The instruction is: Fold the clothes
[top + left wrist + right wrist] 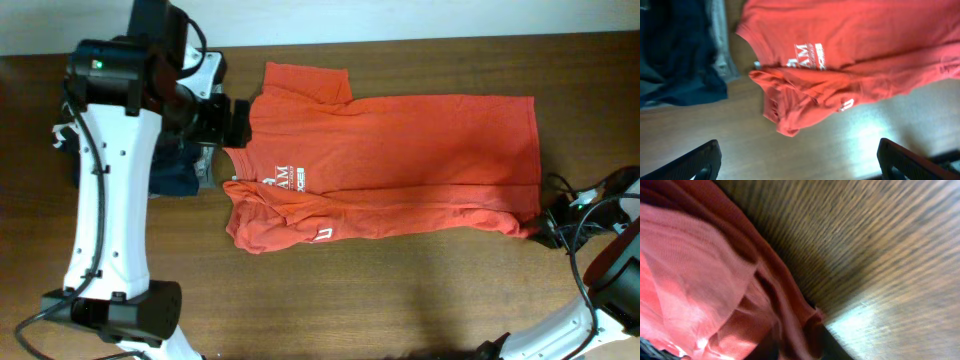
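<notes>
The shirt [420,150] lies lengthwise on the counter [400,290], collar towards the left arm and hem towards the right, close to the dark clothes [175,175] beside the left arm. Its near long side looks turned in over the body, neat along the middle but bunched at the sleeve end just below the lettering [285,178]. So the job seems to be at the first lengthwise fold, with the far side not yet brought in. The left tool [235,120] hovers at the collar with its jaws wide apart and holding nothing; its own camera shows both fingers clear of the cloth. The right tool [553,228] sits at the near hem corner, with cloth crowding its camera, but I cannot tell whether it is gripping the hem or only resting against it. The next move probably calls for flattening the rumpled sleeve, then both tools pinching the far edge at collar and hem and carrying it over evenly.
</notes>
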{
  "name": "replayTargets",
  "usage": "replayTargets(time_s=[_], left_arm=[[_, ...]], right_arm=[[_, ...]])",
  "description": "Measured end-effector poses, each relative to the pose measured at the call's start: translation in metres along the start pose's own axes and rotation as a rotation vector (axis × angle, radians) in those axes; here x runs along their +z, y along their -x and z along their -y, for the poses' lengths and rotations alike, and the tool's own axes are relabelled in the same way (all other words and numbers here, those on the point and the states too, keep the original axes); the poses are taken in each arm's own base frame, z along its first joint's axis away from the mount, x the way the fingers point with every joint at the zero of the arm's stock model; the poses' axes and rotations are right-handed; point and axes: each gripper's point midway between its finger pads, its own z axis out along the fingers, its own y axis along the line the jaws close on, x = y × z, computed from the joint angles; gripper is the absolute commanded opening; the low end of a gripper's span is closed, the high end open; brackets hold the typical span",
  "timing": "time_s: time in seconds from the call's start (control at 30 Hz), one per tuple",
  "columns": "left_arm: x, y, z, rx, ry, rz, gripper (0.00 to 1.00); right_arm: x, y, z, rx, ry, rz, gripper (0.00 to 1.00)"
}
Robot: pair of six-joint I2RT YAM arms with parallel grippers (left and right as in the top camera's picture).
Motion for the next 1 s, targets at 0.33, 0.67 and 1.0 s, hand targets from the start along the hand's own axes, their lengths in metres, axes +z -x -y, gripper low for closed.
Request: replayTargets(time_s=[0.33,0.67,1.0], left_arm=[[0.090,-0.105,0.005,-0.007,0.010,-0.461,0.97],[0.190,-0.181,-0.016,-0.147,0.028,-0.550,0.94],[0.239,-0.163,-0.031,-0.230,0.066,-0.352,0.02]], right_arm=[[-0.012,-0.007,0.012,0.006,-0.090,0.008,0.04],[-0.019,-0.006,0.012,-0.002,-0.106,0.033,0.04],[-0.019,-0.006,0.012,-0.003,-0.106,0.033,0.04]])
